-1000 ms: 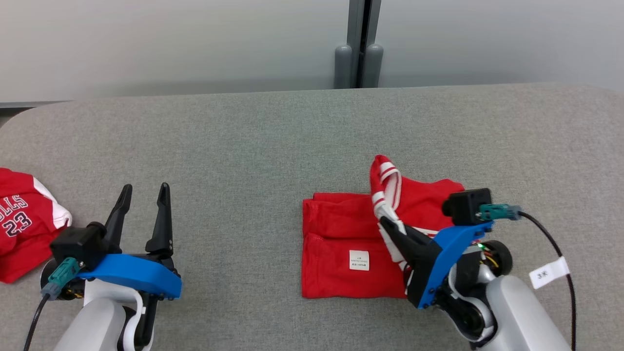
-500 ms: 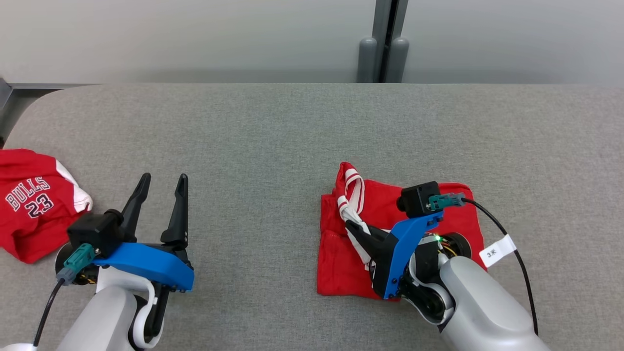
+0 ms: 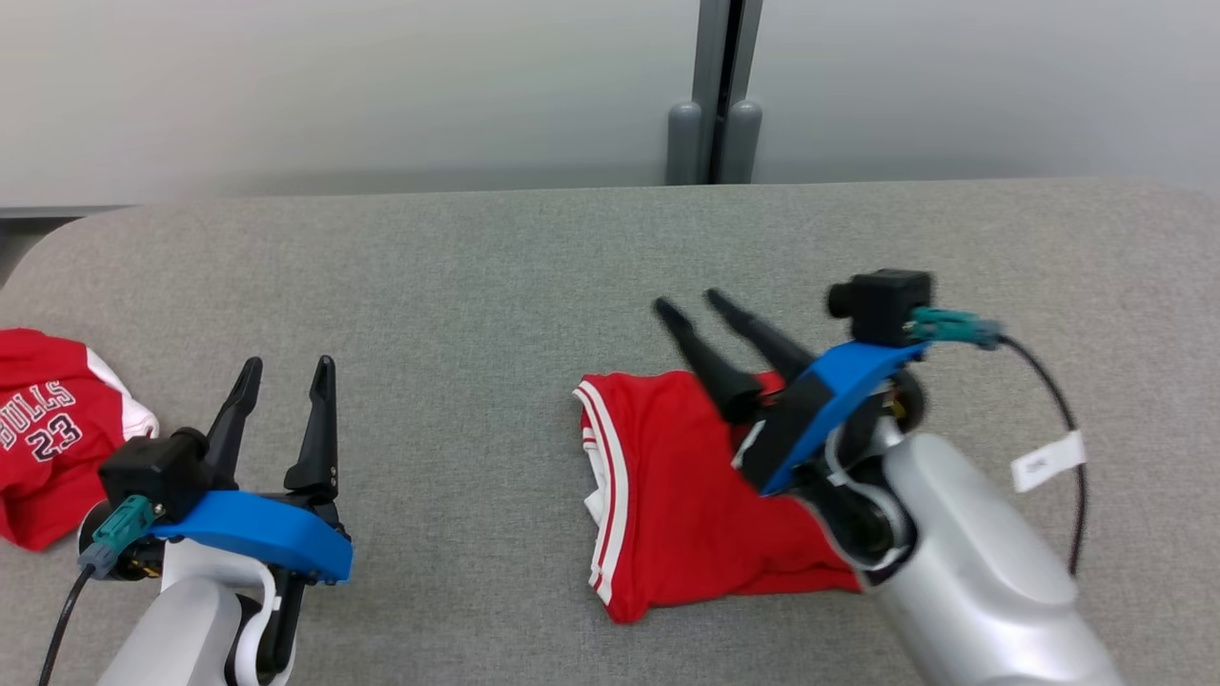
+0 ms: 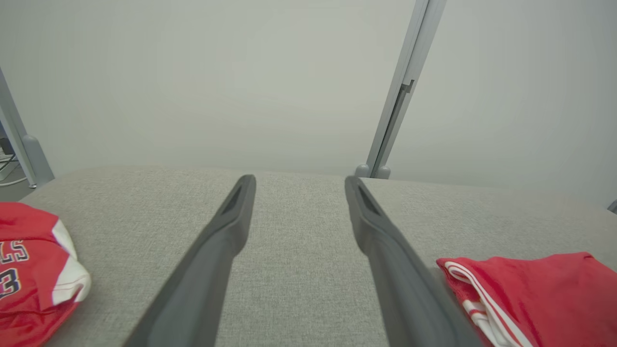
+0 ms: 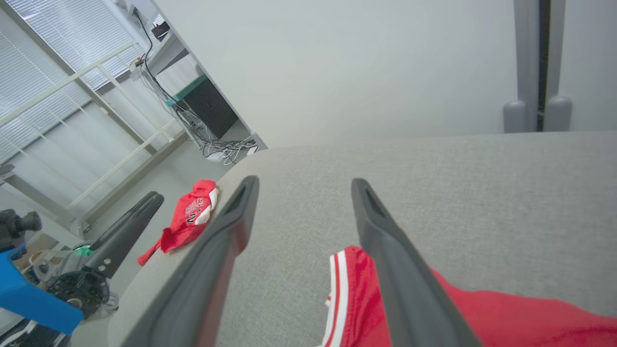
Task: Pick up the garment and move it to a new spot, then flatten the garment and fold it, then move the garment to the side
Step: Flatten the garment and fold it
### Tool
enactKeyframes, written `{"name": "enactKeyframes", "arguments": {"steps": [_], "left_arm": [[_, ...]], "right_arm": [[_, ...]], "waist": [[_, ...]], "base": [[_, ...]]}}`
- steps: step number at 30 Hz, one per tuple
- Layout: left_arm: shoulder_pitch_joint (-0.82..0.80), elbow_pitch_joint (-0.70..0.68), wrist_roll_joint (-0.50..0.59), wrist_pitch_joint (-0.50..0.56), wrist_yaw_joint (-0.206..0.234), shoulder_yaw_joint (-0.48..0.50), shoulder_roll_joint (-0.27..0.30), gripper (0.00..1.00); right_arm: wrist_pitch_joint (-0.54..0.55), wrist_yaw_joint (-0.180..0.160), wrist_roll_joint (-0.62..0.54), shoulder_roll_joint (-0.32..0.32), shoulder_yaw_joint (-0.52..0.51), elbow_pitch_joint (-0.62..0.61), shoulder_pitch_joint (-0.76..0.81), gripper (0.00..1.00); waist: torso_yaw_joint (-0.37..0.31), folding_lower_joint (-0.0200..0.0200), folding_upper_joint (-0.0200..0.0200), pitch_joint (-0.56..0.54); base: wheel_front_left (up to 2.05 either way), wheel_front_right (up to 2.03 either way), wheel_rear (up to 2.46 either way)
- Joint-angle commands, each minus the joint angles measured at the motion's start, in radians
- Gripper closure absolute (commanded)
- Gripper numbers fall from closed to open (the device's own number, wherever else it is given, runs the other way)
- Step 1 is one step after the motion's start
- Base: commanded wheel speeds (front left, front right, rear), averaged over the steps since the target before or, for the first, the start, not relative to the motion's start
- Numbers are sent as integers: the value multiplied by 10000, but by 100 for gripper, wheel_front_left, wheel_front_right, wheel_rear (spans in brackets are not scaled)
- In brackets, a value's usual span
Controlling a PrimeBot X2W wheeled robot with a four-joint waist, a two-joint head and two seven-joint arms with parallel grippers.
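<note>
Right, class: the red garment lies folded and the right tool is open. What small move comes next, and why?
Probably draw the right tool back to the lower right, still open: it is open and empty, and the piece lies folded.

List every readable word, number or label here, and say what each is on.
"ULLS" over "23": on the red jersey at far left; the first letter is cut off at the picture's edge.
White tag beside the right forearm: print too blurred to read.
Red garment: no text showing.
</note>
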Motion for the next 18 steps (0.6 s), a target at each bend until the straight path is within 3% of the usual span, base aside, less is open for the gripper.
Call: {"name": "enactKeyframes", "arguments": {"steps": [1,11,18], "left_arm": [[166,-73,-42,-38,56,65,74,0],[479,-517,-24,-87,351,78,-8,0],[793,-537,13,-133,386,247,-84,0]], "right_arm": [[-131,1,-395,-205,-426,-124,231,0],[-1037,3,-3491,-795,-3828,-1315,2587,0],[-2023,1,-4363,-791,-4708,-2366,4169,0]], "waist": [[-108,0,-1,-100],[-358,0,-1,-302],[-559,0,-1,-492]], "base": [[0,0,0],[0,0,0],[0,0,0]]}}
